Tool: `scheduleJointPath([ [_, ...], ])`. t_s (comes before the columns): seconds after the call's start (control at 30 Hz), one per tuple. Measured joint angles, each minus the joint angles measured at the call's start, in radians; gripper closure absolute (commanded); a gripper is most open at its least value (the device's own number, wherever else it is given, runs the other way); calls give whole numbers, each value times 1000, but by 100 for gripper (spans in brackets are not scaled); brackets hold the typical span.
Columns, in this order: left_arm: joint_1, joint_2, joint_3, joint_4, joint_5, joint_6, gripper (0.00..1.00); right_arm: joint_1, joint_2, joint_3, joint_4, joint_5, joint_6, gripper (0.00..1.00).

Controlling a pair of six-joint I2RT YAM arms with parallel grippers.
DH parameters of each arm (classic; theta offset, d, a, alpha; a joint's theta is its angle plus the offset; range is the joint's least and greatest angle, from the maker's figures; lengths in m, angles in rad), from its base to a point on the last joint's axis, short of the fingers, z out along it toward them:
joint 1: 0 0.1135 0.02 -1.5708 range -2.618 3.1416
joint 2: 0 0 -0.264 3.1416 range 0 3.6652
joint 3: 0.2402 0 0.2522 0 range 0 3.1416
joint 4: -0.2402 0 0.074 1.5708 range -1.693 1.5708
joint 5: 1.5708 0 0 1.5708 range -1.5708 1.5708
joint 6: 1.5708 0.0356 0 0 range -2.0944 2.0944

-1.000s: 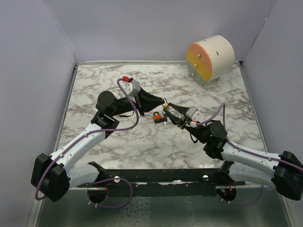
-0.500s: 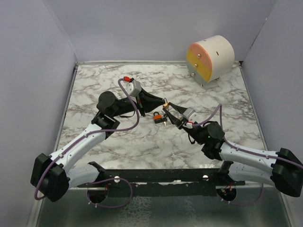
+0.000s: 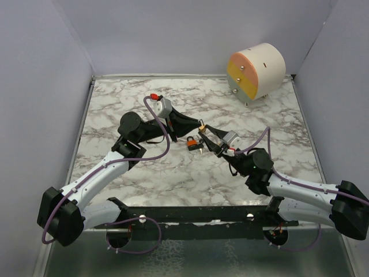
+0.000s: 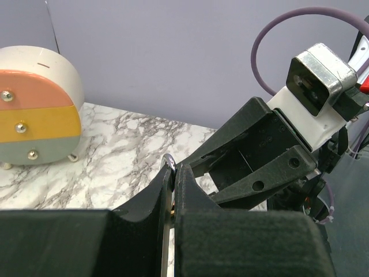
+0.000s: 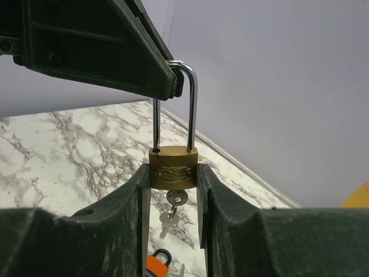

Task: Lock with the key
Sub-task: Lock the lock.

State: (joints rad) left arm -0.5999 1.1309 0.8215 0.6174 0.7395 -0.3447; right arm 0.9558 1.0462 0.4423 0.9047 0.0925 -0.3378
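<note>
Brass padlock [image 5: 173, 167], steel shackle [image 5: 192, 109] upright, key [image 5: 176, 199] inserted.

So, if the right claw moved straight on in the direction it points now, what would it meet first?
Most likely the left claw, pinching the shackle of the padlock that the right claw holds. It sits just ahead, though depth is unclear.

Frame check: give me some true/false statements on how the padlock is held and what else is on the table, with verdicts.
1. The right gripper clamps the padlock by its brass body. True.
2. The left gripper is open, clear of the shackle. False: it is shut on the shackle.
3. A key sits in the keyhole. True.
4. The padlock lies flat on the table. False: it is held upright above it.
5. The drum stands far left. False: far right.
</note>
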Motion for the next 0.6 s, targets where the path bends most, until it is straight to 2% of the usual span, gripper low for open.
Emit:
scheduleJointPath([
  [0.6,-15,-1,-34,40,-40,-5,100,13,16,14,-7,49,0,99],
])
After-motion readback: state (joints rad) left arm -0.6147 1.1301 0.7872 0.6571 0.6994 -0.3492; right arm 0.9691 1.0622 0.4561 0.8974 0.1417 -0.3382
